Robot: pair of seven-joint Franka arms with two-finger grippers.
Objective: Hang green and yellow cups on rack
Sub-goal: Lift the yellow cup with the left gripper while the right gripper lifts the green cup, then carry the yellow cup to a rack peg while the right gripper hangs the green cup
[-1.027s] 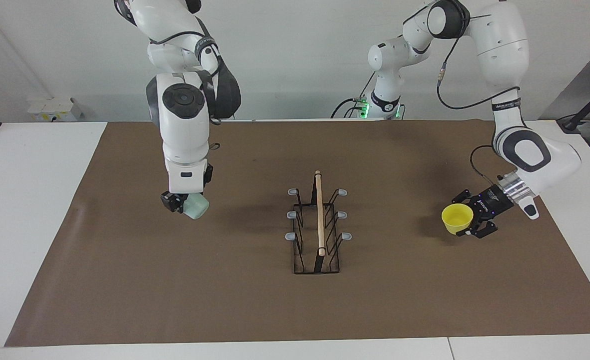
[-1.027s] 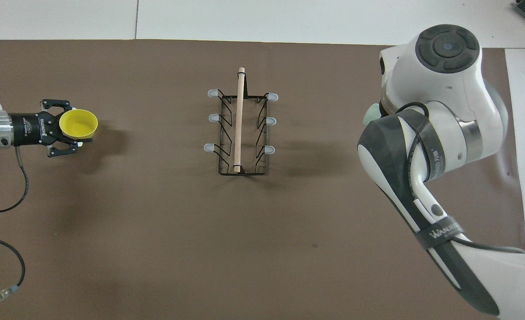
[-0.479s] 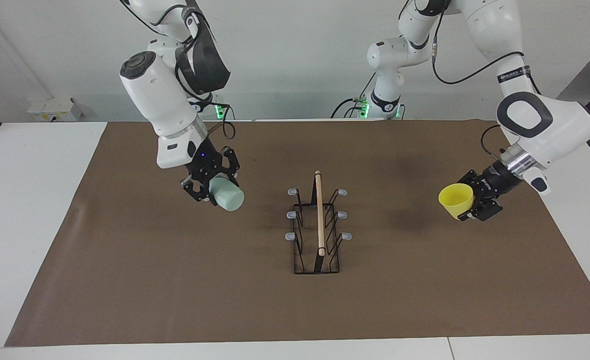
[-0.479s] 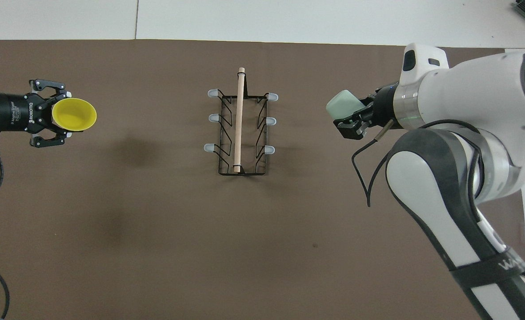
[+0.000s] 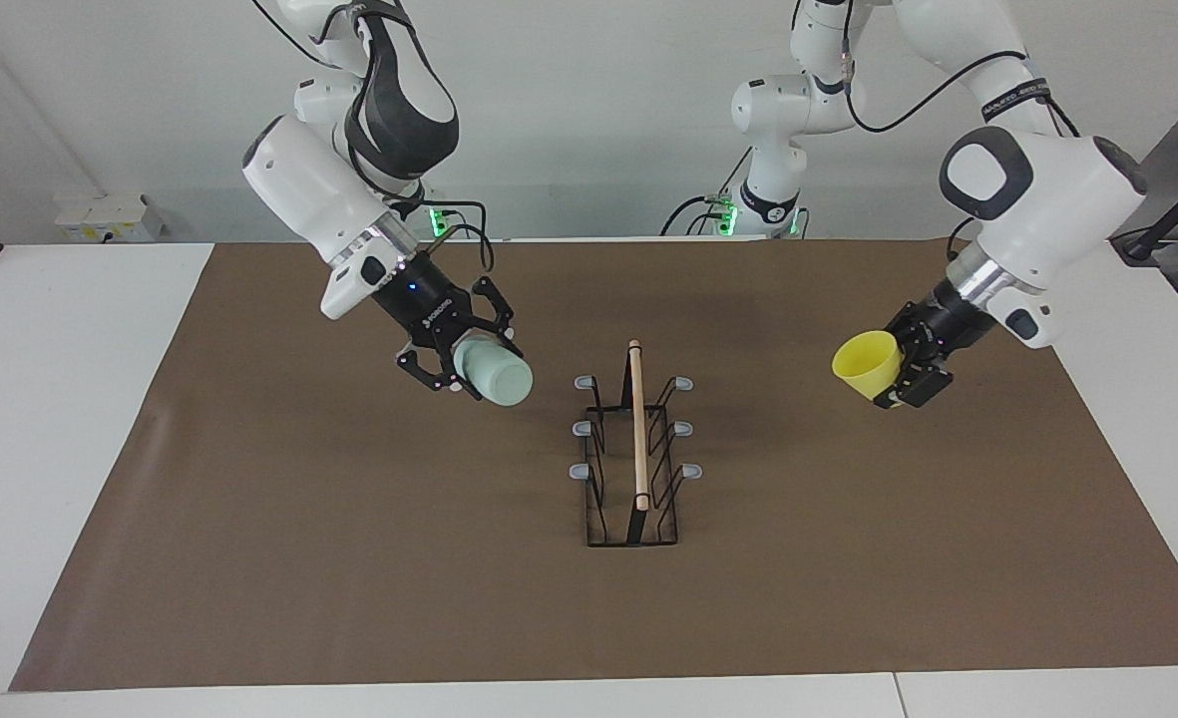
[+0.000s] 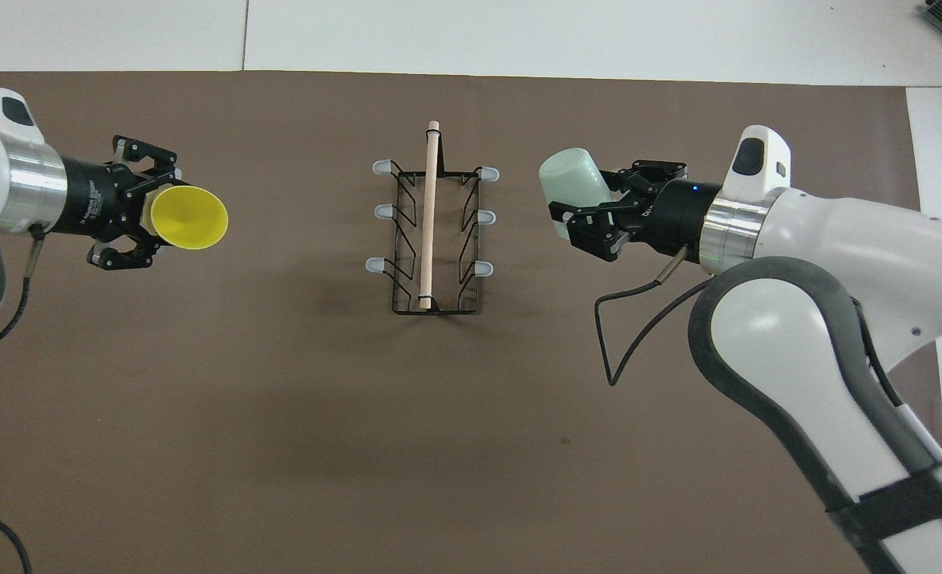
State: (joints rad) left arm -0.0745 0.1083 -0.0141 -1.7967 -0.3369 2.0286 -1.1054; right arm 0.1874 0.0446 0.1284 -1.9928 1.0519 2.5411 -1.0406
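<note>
My right gripper is shut on the pale mint green cup and holds it sideways in the air, over the mat beside the rack, toward the right arm's end; both also show in the overhead view, the gripper and the cup. My left gripper is shut on the yellow cup, held sideways with its mouth toward the rack; overhead the gripper and cup show too. The black wire rack with wooden rod and grey-tipped prongs stands mid-table, all prongs bare.
A brown mat covers most of the white table. A loose black cable hangs from the right wrist. A white box sits at the table's corner near the right arm's base.
Both arms have lifted and swung in toward the rack. The green cup has come much closer to the rack and turned sideways. The yellow cup has risen and moved a little toward the rack.
</note>
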